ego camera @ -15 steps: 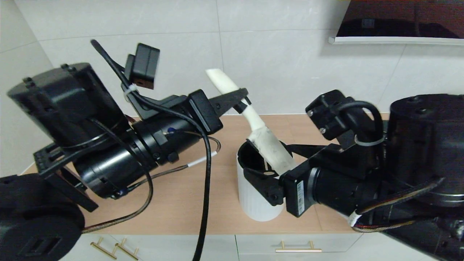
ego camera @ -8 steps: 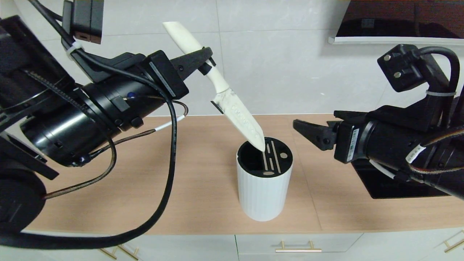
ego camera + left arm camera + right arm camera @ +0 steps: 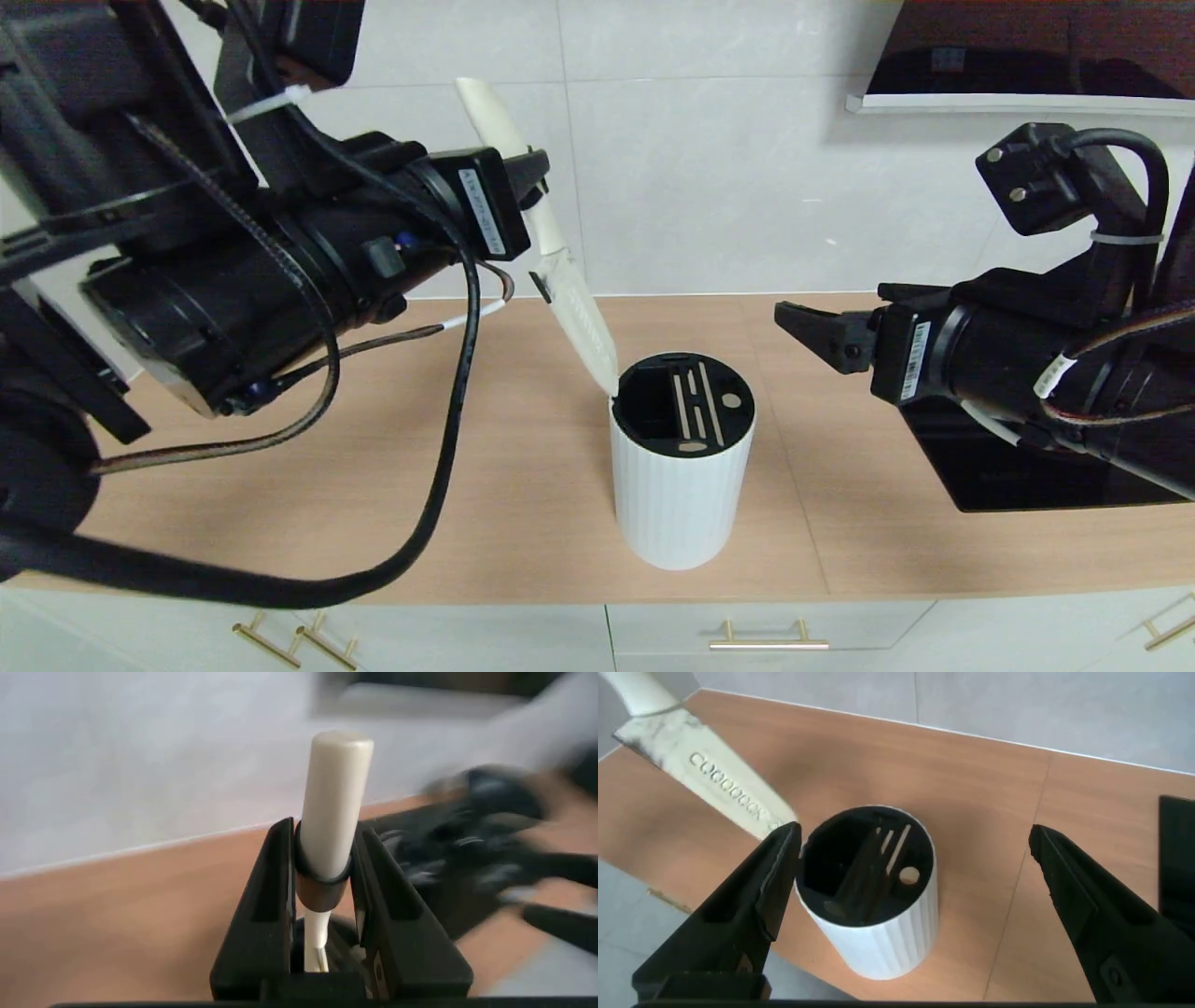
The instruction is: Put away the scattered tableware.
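A white ribbed knife holder [image 3: 681, 509] [image 3: 878, 943] is seen upright at the centre of the head view, on a wooden counter [image 3: 448, 485]. Its black top insert [image 3: 698, 403] is pierced by one large square opening, several narrow slots and a small round hole.

The knife [image 3: 577, 315] [image 3: 333, 793] [image 3: 710, 754] is held tilted above and to the left of the holder. Its cream handle points to the upper left, and its white blade tip is at the left edge of the rim. Whether they touch cannot be told.

The left gripper [image 3: 530, 182] [image 3: 325, 838] is clamped on the handle. The right gripper [image 3: 805, 331] [image 3: 913, 840] is seen right of the holder, its jaws spread wide with nothing between them.

A black cooktop [image 3: 1018, 481] is set into the counter at the right edge.
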Tool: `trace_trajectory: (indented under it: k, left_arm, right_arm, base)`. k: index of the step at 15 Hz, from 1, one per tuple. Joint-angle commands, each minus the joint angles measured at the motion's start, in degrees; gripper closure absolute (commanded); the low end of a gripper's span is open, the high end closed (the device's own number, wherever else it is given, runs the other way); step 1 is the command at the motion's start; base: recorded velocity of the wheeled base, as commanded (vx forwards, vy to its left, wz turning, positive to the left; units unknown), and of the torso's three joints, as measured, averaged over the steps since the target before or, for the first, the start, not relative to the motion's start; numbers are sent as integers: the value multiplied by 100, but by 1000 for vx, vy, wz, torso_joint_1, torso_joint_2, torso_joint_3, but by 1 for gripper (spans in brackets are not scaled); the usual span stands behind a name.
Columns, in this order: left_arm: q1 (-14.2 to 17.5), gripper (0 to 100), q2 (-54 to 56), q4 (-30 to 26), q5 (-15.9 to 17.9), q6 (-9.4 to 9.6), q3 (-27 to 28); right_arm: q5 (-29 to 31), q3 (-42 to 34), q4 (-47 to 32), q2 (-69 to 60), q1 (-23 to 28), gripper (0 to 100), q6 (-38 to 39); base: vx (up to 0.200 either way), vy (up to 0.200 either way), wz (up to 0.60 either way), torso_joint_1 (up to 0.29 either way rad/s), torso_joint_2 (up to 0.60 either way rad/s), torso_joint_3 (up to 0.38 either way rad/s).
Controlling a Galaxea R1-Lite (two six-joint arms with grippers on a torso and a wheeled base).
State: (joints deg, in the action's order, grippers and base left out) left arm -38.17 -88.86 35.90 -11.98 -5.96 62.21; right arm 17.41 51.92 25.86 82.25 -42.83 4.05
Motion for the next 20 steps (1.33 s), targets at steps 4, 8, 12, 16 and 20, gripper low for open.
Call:
trace_trajectory:
  k: [4, 8, 12, 16, 20]
  left_arm:
    - [-516, 100, -211, -575, -735, 350, 494]
    - [-771, 100, -439, -567, -920, 350, 512]
    - [-912, 100, -756, -514, -1122, 289, 661]
    - [-938, 100, -1046, -461, -1315, 297, 977]
    - [-1017, 100, -1248, -417, -1333, 289, 969]
  right_arm:
    - [-18, -6, 7, 204, 204, 0, -27]
    - [-18, -6, 16, 239, 222, 0, -27]
    - [-18, -6, 16, 230, 284, 0, -36]
    - [-18, -6, 25, 230, 284, 0, -36]
    - [-18, -15, 16, 256, 284, 0, -36]
  base:
    - [0, 0, 0, 0, 0, 0]
    - [0, 0, 0, 0, 0, 0]
    - [0, 0, 0, 0, 0, 0]
    - [0, 0, 0, 0, 0, 0]
    - [0, 0, 0, 0, 0, 0]
